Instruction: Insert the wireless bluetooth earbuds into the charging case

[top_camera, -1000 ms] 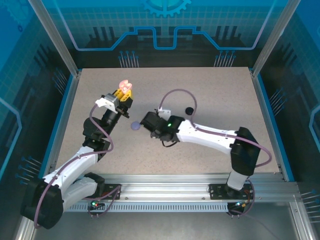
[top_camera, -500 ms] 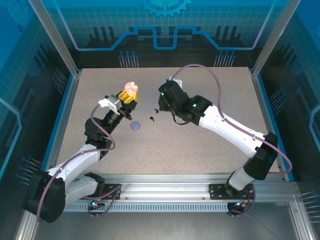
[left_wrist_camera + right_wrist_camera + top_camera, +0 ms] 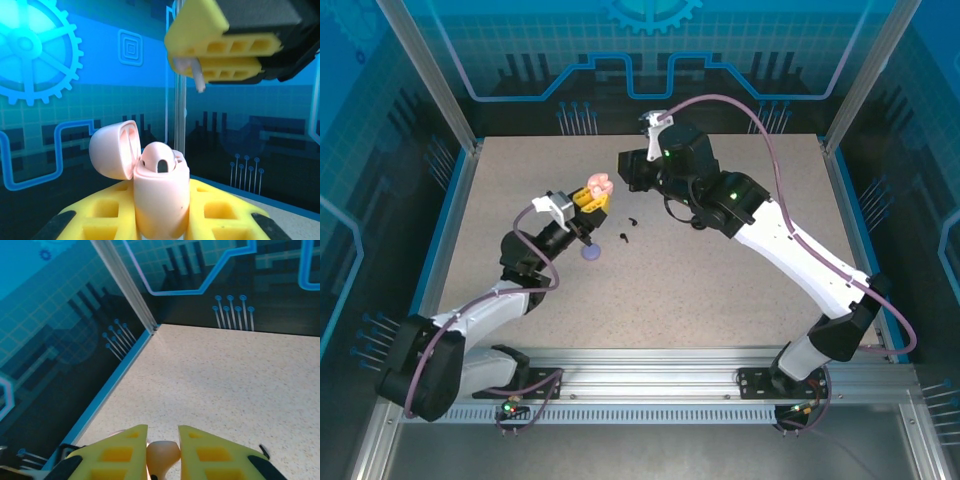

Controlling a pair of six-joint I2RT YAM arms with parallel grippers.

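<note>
From above, the left gripper (image 3: 592,195) sits left of the middle of the frame and pinches a small pink charging case (image 3: 599,184). The left wrist view is much closer. There the case stands upright between the yellow fingers (image 3: 220,215) at the bottom. Its lid is tipped open to the left, and the first pink earbud (image 3: 159,160) sits inside. In the upper right of that view the right gripper (image 3: 185,57) hangs above the case, with a thin pink stem poking out under it. The right wrist view shows its jaws narrow, squeezing the second pink earbud (image 3: 162,454).

In the top view, two black earbuds (image 3: 625,237) lie close together just right of the left gripper. A lavender round case (image 3: 589,253) lies just below it. The right arm's dark body covers its own fingers from above.

The table (image 3: 720,290) is speckled beige. Blue walls (image 3: 650,60) with line and gear patterns stand around it, with metal posts (image 3: 125,285) at the corners.
</note>
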